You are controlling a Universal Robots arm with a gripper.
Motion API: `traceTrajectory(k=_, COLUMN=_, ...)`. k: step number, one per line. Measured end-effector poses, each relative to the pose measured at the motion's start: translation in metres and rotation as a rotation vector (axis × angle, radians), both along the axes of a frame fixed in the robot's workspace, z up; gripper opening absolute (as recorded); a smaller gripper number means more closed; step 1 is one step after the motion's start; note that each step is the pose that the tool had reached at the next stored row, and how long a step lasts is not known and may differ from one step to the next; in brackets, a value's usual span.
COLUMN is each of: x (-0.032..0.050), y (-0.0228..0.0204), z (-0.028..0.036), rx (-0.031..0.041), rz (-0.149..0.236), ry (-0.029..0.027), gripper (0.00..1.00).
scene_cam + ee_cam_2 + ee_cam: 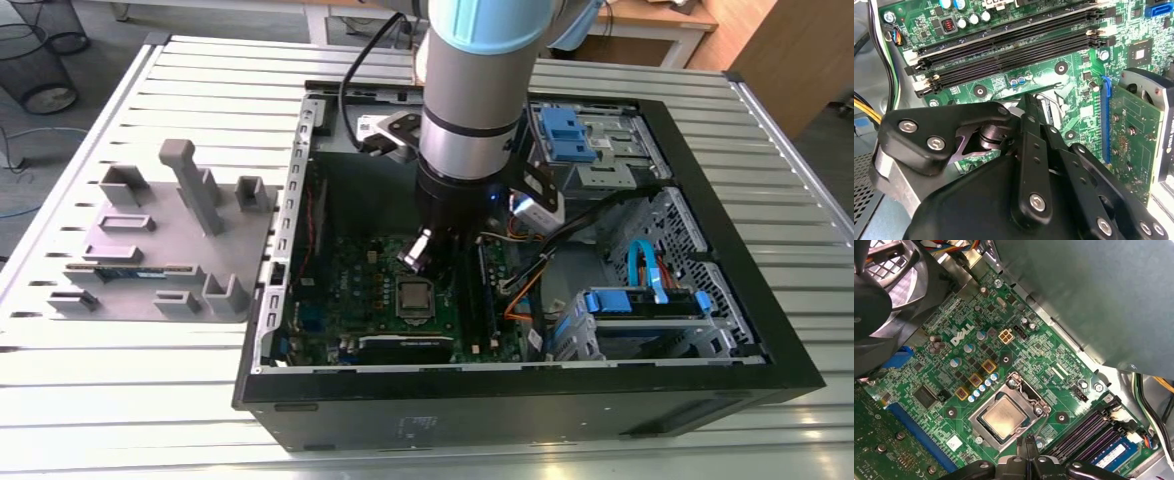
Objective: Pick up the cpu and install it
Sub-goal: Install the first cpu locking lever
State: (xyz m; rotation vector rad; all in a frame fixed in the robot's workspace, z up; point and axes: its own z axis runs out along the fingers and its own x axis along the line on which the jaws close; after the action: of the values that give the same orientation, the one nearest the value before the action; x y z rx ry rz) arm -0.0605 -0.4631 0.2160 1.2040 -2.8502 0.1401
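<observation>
The cpu (1004,417), a small square chip with a shiny metal top, lies flat inside the dark metal-framed socket (1015,384) of the green board (1054,365). In the exterior view the cpu (416,297) shows in the middle of the board inside the open computer case (534,385). My gripper (419,254) hangs just above the board, close beside the socket. Its black fingertips (1027,441) meet in a narrow point near the socket's corner, shut with nothing between them. In the second wrist view the gripper (1027,102) covers most of the socket.
A grey moulded tray (160,240) lies on the slatted table at the exterior view's left, with a thin green memory stick (127,271) in it. Black memory slots (1004,45), a graphics card (1139,130), a fan (884,285), cables and blue drive cages (641,305) crowd the case.
</observation>
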Motion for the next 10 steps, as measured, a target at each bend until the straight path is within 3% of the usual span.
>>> traceTrajectory(k=10, x=-0.0002, y=-0.0023, z=0.0000, rx=-0.0003, rz=0.000, ry=0.0001, gripper=0.11)
